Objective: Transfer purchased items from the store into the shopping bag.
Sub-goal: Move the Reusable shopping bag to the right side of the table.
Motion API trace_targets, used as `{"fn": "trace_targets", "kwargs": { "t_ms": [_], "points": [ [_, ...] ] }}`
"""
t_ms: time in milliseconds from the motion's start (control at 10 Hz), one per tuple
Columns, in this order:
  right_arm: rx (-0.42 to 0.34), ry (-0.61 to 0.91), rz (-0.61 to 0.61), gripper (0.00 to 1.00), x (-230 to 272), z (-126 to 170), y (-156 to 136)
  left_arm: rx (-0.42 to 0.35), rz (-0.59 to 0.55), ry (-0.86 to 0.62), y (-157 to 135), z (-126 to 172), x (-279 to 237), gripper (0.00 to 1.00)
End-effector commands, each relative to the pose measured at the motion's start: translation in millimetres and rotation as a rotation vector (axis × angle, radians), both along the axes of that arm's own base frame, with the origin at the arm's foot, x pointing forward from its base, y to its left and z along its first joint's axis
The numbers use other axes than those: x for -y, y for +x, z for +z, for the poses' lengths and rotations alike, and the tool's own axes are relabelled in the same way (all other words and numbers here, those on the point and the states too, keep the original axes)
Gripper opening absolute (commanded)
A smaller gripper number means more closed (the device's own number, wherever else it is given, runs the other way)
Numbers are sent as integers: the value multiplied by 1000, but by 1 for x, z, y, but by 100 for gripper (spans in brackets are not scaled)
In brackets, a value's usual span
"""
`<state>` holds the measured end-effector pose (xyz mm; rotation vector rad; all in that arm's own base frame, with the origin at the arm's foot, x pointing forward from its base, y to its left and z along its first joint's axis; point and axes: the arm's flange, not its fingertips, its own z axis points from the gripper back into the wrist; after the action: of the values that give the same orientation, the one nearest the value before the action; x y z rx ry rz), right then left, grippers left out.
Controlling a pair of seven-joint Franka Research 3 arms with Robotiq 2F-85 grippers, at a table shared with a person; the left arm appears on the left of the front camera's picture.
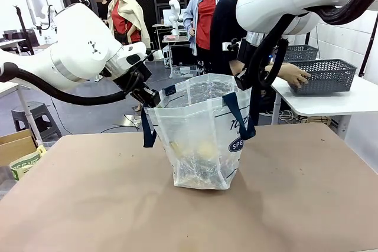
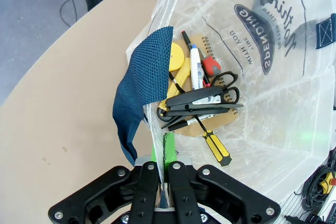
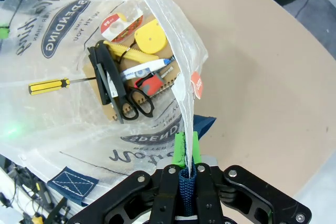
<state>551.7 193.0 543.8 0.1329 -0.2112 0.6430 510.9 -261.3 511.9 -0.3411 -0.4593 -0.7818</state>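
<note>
The shopping bag (image 1: 201,140) stands upright near the middle of the tabletop (image 1: 88,205), mouth facing up. The left gripper (image 2: 167,153) is clamped narrow on the bag's left rim, just beside a navy strap (image 2: 144,85). Whether the strap itself is also pinched is not clear from the wrist view. The right gripper (image 3: 186,150) is closed on the opposite rim, with navy webbing held between its pads. The two grips hold the mouth spread along the left-right line of the tabletop. Purchased items already lie on the bag floor: scissors (image 2: 210,95), a yellow-handled screwdriver (image 2: 215,148), a yellow disc (image 3: 149,38) and a flat brown notebook (image 2: 197,43). The store basket (image 1: 328,75) sits on a white side table (image 1: 319,101) beyond the tabletop's far right corner, well apart from the bag. The person's hand (image 1: 295,76) rests at the basket's near wall. Both grippers are occupied, so that hand is the likely carrier. The next item must travel from far right toward the centre and descend between the two grips.
</note>
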Motion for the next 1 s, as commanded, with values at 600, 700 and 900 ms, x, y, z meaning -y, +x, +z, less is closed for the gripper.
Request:
{"fn": "trace_targets", "kwargs": {
  "t_ms": [600, 700, 900],
  "points": [
    [-103, 26, -210, 0, -41, 12, 14, 7, 73, -61, 3, 15, 29, 0],
    [-126, 36, -237, 0, -50, 12, 19, -13, 87, -63, 4, 16, 35, 0],
    [-168, 36, -319, 0, -69, 12, 27, -51, 80, -77, 9, 16, 55, 0]
  ]
}}
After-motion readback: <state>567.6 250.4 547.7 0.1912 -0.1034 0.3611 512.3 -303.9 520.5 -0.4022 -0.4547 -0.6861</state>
